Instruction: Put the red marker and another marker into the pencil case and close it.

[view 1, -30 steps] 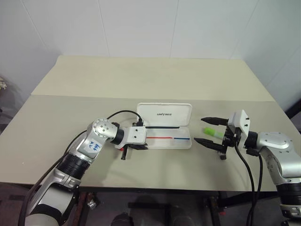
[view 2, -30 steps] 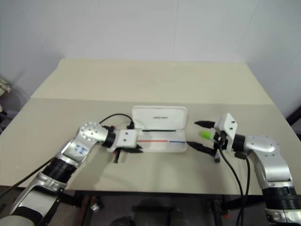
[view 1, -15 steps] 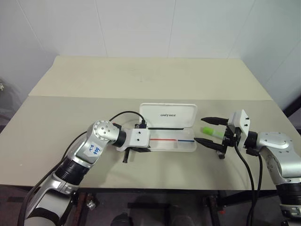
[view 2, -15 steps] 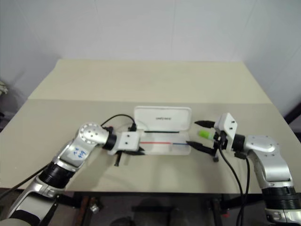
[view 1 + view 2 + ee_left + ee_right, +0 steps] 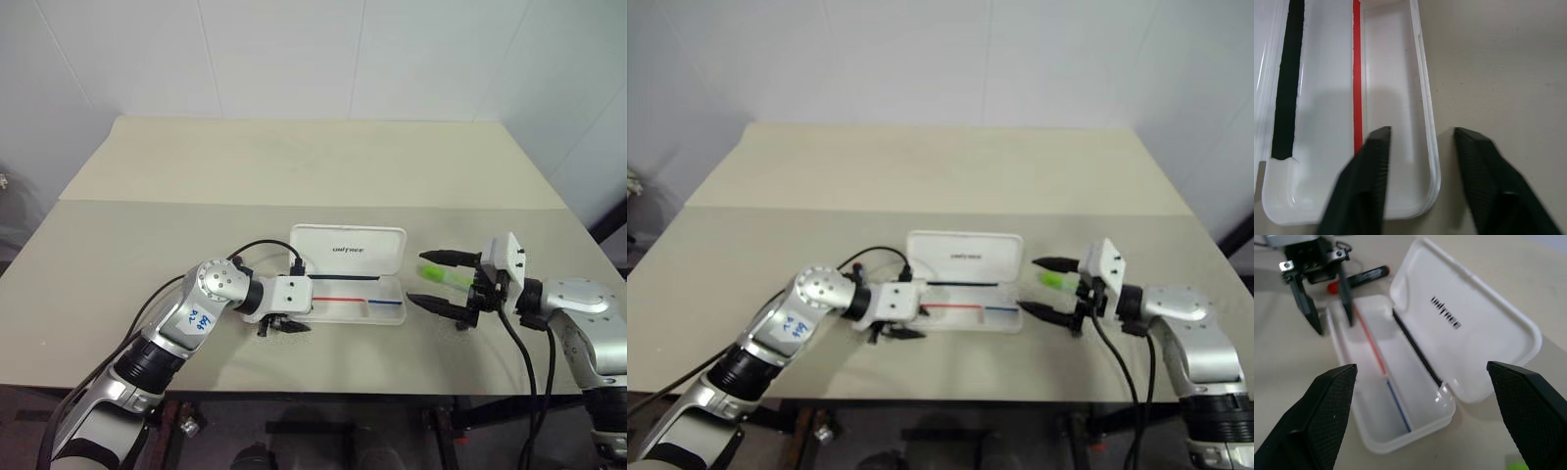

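The white pencil case [image 5: 355, 298] lies open at the table's middle, its lid [image 5: 349, 250] folded back. My left gripper [image 5: 1422, 131] is open at the case's left end, one finger [image 5: 1364, 181] over the tray and the other [image 5: 1488, 181] outside the near rim. The red marker [image 5: 1362, 276] lies on the table just beyond that gripper, away from the case. The lime-green highlighter [image 5: 440, 273] lies right of the case. My right gripper [image 5: 416, 276] stands wide open with its fingers on either side of the highlighter, pointing at the case.
A seam [image 5: 147, 202] crosses the tabletop behind the case. A black cable [image 5: 257, 245] loops from my left wrist beside the lid. The table's front edge [image 5: 323, 392] runs close below both grippers.
My left gripper has gone from shut to open at the case's left end. The case has slid slightly to the right and nearer. The right gripper stays open around the highlighter.
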Robot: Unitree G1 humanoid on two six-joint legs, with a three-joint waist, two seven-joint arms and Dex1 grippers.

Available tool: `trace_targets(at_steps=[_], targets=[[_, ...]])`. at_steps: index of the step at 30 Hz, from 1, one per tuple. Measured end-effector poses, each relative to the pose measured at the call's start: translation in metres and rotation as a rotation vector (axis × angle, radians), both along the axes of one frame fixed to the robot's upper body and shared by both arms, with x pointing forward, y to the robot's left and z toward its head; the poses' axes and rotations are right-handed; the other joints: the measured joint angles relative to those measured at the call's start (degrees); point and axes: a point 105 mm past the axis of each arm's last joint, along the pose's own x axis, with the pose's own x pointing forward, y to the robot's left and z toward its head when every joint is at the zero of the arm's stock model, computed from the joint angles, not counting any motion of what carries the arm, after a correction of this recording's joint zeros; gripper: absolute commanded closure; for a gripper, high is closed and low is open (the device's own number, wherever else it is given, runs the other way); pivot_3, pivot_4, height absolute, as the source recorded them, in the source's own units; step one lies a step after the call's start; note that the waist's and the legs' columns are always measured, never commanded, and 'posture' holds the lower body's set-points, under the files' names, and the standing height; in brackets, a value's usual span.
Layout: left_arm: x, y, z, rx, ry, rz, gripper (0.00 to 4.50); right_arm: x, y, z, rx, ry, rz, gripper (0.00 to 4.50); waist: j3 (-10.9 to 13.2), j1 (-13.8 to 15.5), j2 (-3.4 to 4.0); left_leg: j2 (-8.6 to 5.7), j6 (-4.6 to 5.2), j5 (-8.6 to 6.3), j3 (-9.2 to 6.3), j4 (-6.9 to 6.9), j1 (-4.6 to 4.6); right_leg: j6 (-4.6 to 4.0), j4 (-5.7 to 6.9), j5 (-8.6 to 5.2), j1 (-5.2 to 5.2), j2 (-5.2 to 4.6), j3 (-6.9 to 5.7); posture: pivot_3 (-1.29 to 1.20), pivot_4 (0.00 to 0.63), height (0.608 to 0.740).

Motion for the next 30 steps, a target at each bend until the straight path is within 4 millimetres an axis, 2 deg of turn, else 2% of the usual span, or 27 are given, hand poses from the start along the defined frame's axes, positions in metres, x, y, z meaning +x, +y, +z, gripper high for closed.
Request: trace_targets(at_steps=[4, 5, 13, 19, 30], targets=[[0.0, 0.0, 0.001, -0.002, -0.006, 0.002, 0.25, 0.001, -0.001, 0.002, -0.001, -0.01, -0.011, 0.0, 0.0, 0.0, 0.0, 0.0, 0.0, 0.0, 0.01, 0.0, 0.04, -0.02, 0.02, -0.01, 0.0, 0.0, 0.01, 0.0, 0.15, 0.74], [0.0, -0.001, 0.002, -0.003, -0.006, 0.001, 0.05, 0.001, -0.002, 0.002, -0.001, -0.013, -0.014, 0.0, 0.0, 0.0, 0.0, 0.0, 0.0, 0.0, 0.0, 0.0, 0.04, -0.03, 0.02, -0.01, 0.0, 0.0, 0.01, 0.0, 0.15, 0.74], [-0.007, -0.007, 0.008, -0.029, -0.014, 0.005, 0.05, 0.003, -0.001, 0.004, 0.0, -0.021, -0.019, 0.0, 0.0, 0.0, 0.0, 0.0, 0.0, 0.0, 0.0, 0.0, 0.02, -0.01, 0.01, -0.01, 0.0, 0.0, 0.01, 0.0, 0.15, 0.74], [-0.015, -0.006, 0.0, -0.044, 0.022, 0.031, 0.05, 0.007, -0.003, 0.006, -0.003, -0.027, -0.027, 0.0, 0.0, -0.1, 0.0, 0.0, 0.0, 0.0, 0.0, 0.0, 0.04, -0.03, 0.03, -0.02, 0.0, 0.01, 0.02, 0.0, 0.15, 0.74], [-0.022, -0.01, 0.003, -0.073, 0.02, 0.046, 0.05, 0.009, 0.001, 0.009, -0.003, -0.033, -0.011, 0.0, 0.0, -0.1, -0.01, 0.0, 0.0, 0.0, 0.0, 0.0, 0.03, -0.03, 0.02, -0.02, 0.0, 0.0, 0.02, 0.0, 0.15, 0.74]])
